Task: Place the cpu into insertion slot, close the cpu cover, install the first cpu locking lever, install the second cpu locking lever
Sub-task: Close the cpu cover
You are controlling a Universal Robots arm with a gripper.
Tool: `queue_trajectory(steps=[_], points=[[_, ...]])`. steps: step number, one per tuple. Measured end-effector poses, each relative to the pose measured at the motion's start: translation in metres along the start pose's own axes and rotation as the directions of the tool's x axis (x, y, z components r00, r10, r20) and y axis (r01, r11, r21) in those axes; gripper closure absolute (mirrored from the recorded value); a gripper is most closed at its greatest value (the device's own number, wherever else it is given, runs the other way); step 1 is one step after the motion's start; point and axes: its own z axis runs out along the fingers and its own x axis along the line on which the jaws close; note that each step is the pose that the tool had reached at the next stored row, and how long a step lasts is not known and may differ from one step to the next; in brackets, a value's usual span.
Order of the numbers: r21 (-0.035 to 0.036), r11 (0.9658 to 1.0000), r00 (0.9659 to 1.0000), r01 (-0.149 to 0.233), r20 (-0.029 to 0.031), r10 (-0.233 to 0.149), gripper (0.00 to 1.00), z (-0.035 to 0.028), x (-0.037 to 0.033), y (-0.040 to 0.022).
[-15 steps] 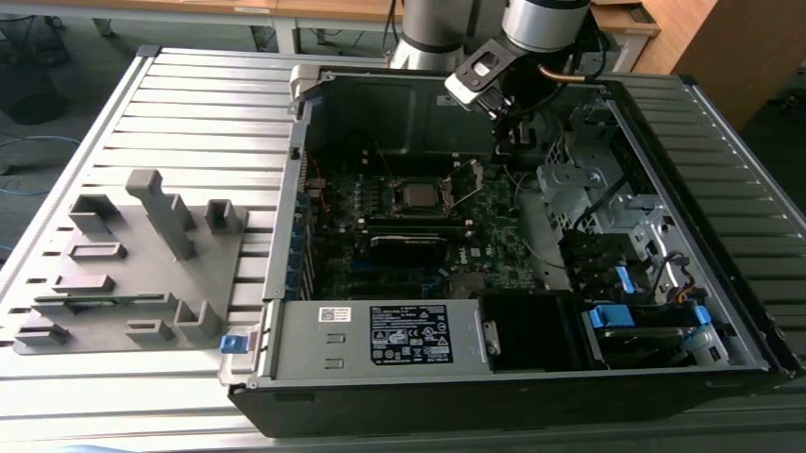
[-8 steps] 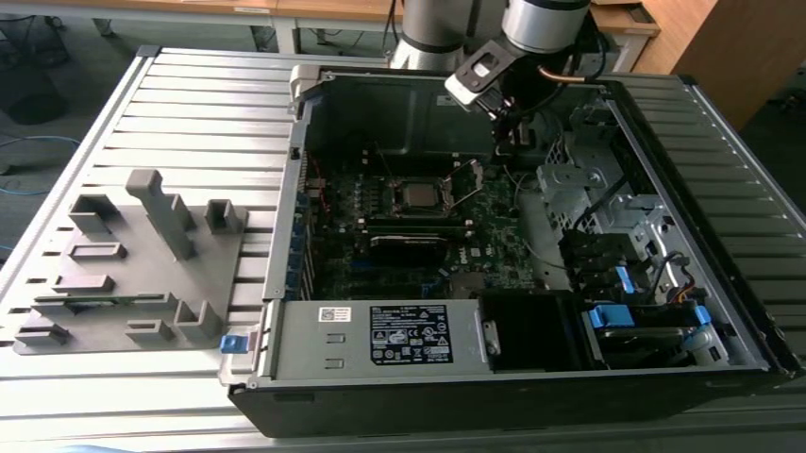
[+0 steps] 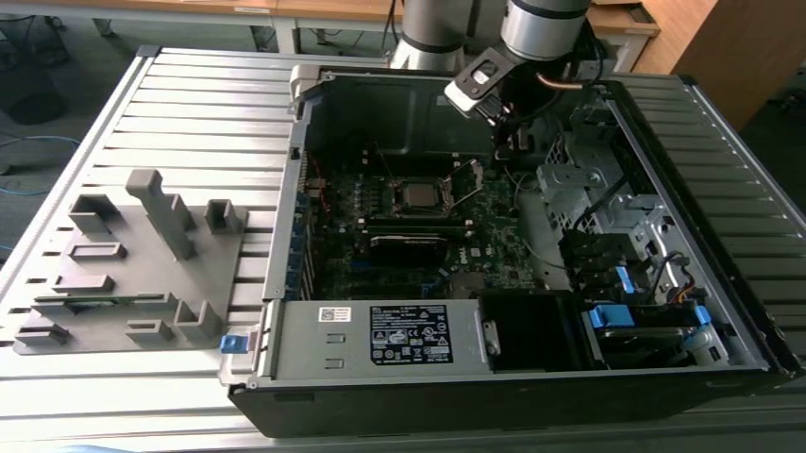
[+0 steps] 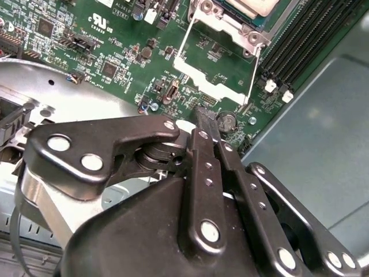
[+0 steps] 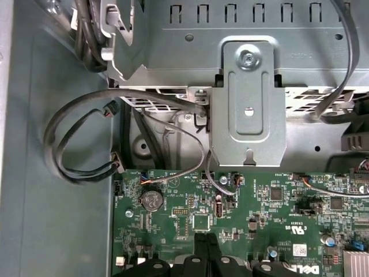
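The cpu (image 3: 416, 195) lies flat in the insertion slot (image 3: 394, 204) on the green board inside the open computer case, metal face up. A corner of the cpu (image 4: 253, 4) also shows in the second wrist view. The cpu cover (image 3: 473, 179) stands raised on the slot's side toward my gripper. In the second wrist view this cover (image 4: 210, 78) is a pale frame with board showing through its cut-out. My gripper (image 3: 504, 142) hangs above the board just beyond the raised cover. Its black fingers (image 4: 203, 133) meet at the tips with nothing between them, as the first wrist view of the gripper (image 5: 207, 239) shows too.
A grey fixture block (image 3: 126, 264) sits at the exterior view's left. The case holds a power supply (image 3: 377, 335), a black card (image 3: 410, 239), a drive cage (image 3: 605, 198) and memory slots (image 4: 300, 40). Looped cables (image 5: 75, 144) and a metal bracket (image 5: 248, 98) lie past the board's edge.
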Motion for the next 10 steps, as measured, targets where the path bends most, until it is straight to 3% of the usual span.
queue_trajectory(steps=[10], points=[[0.0011,1.0000,1.0000,0.000,0.0004,0.000,0.89,0.0109,-0.0002,0.0008]])
